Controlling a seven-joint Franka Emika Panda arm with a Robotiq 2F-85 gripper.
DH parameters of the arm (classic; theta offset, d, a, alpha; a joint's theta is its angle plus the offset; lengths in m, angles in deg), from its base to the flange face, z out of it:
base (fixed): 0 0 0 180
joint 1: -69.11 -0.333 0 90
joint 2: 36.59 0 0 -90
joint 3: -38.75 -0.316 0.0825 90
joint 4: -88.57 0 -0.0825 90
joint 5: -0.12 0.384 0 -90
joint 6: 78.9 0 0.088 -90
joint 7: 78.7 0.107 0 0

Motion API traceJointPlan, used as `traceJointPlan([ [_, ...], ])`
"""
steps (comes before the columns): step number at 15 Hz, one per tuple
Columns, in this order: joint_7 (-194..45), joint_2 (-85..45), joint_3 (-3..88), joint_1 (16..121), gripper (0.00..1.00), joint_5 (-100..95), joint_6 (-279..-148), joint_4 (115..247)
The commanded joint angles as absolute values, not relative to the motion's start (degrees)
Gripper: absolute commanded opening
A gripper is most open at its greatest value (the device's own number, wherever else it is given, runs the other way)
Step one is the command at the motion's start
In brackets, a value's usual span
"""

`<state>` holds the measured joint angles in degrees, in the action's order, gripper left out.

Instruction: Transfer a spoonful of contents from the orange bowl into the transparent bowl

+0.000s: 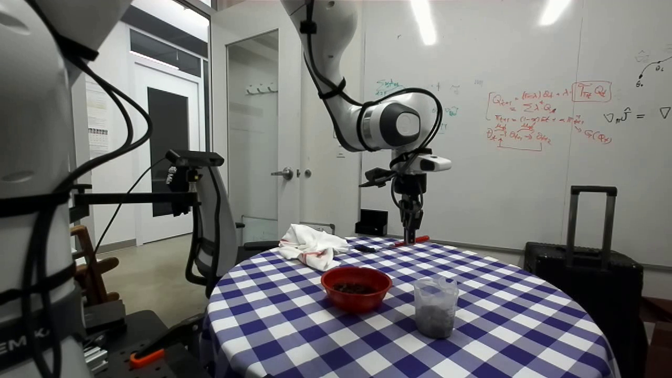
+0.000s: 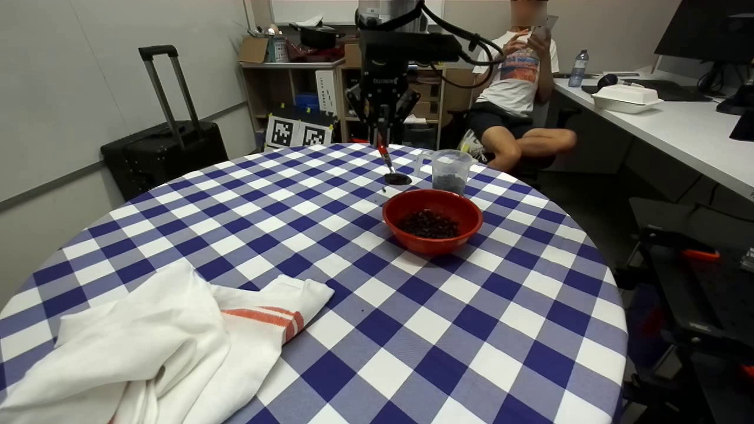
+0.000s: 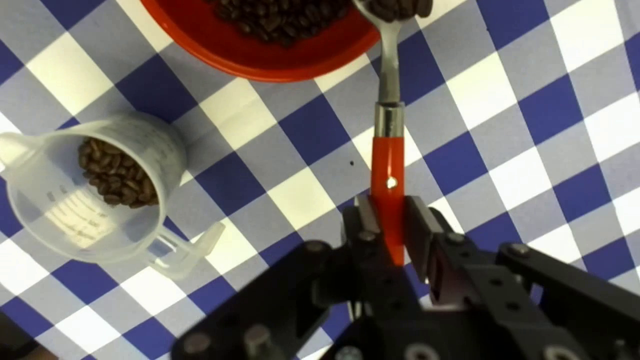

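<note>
By the gripper [image 3: 388, 214], the spoon [image 3: 389, 120] was pinched at its red handle between 2 fingers [image 3: 419, 220] and held nearly level, presumably against spilling its dark beans [image 3: 395, 7]. Ahead of the gripper, near the spoon's head, the orange bowl [image 3: 250, 57] was set with more inside. Off to the gripper's side, the transparent measuring cup [image 3: 155, 132], taken as the task's 2nd bowl, was stood upright, probably for receiving. Well apart, a white cloth [image 2: 165, 330] was bunched, seemingly out of the way.
</note>
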<state>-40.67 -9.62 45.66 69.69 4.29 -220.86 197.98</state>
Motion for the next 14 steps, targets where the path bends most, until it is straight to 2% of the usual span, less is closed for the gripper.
traceJointPlan([
  [1,-42.5,-9.1,46.2,71.7,0.05,7.2,-218.7,194.0],
  [14,-41.3,-9.4,51.0,77.0,0.05,7.1,-219.0,191.8],
])
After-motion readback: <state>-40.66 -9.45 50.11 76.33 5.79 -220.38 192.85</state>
